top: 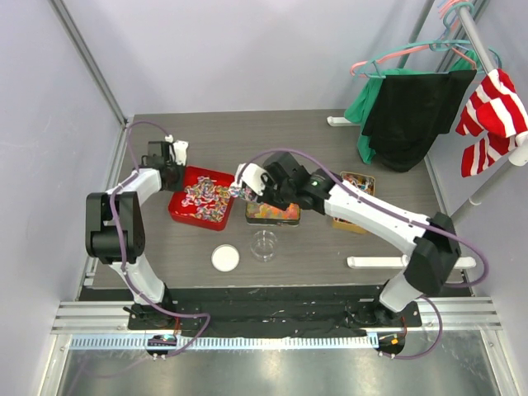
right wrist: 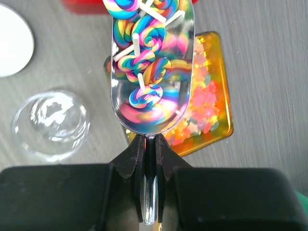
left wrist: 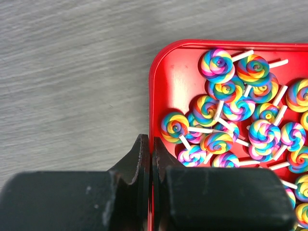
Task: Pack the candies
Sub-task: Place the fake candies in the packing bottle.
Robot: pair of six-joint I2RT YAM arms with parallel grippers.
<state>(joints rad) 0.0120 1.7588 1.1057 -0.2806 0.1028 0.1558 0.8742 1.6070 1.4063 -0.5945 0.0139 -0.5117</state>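
Observation:
The candies (left wrist: 231, 106) are small rainbow-swirl lollipops heaped in a red tray (left wrist: 153, 86). My left gripper (left wrist: 149, 144) is shut on that tray's left rim (top: 176, 206). My right gripper (right wrist: 150, 142) is shut on the handle of a shiny metal scoop (right wrist: 180, 62), which carries several lollipops (right wrist: 144, 62). The scoop (top: 245, 190) hangs between the red tray and a gold tin (right wrist: 219, 91) of glossy orange, pink and yellow gummy candies (right wrist: 204, 103).
A small clear glass bowl (top: 264, 244) and a round white lid (top: 225, 258) sit in front of the tins. Another gold tin (top: 360, 180) lies partly under my right arm. Clothes on hangers (top: 412, 107) hang at the back right.

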